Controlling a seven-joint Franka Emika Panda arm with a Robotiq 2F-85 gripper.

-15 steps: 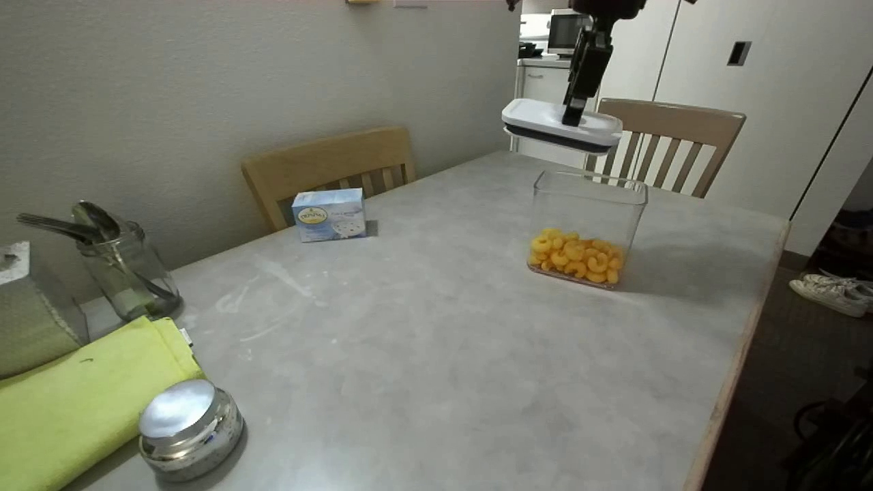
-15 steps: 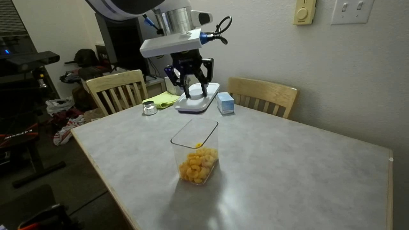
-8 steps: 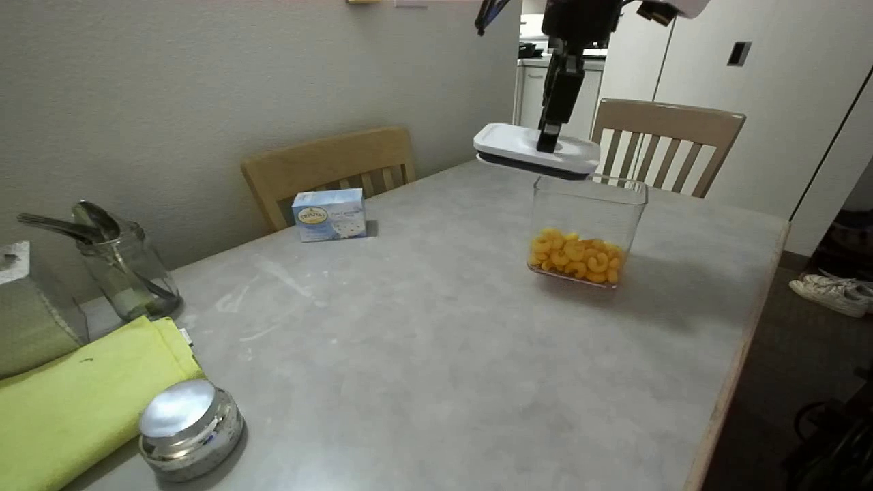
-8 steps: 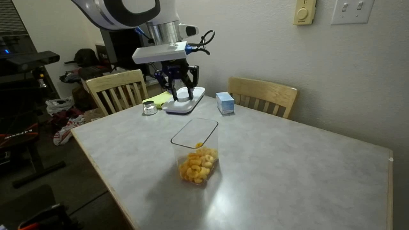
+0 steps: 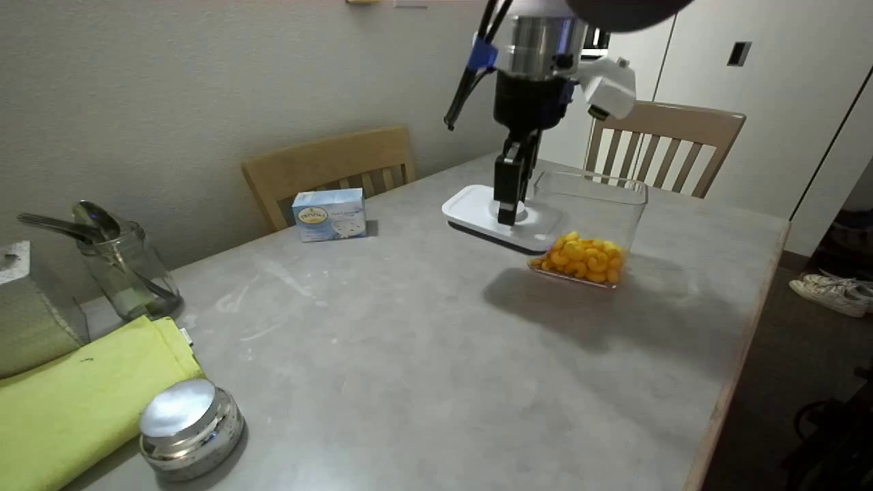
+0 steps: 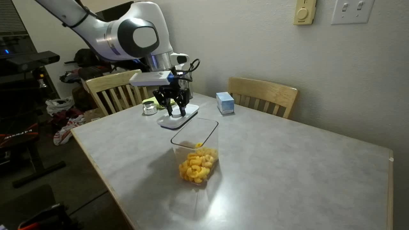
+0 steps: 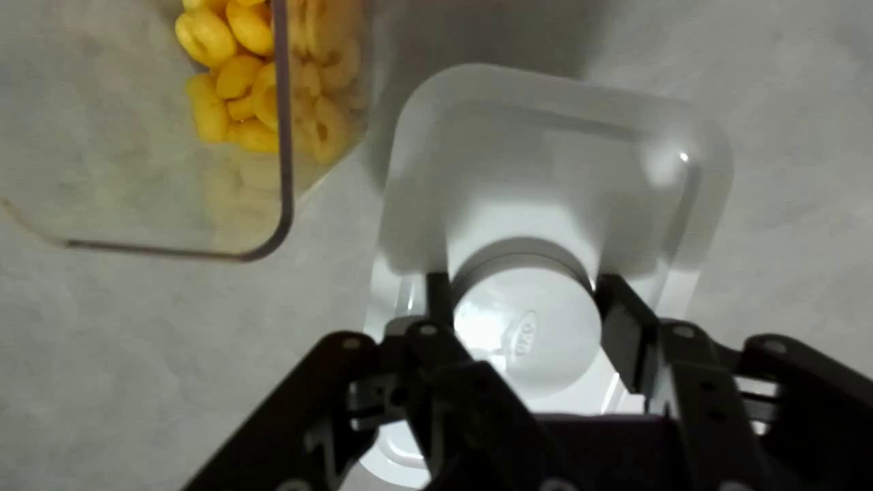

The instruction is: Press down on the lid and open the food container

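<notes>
The food container (image 5: 593,213) stood open and upright, orange-yellow snack pieces (image 6: 196,164) in its bottom. Just beside it, the lid (image 7: 528,198) was roughly level; whether it was in contact with the table (image 5: 375,354) could not be told. The gripper (image 7: 524,296) pinched the lid's round button (image 7: 528,327) between both fingers. If it let go too high, the lid might drop and skid; a sideways swing across that narrow gap could tip the food container, spilling the snack pieces.
</notes>
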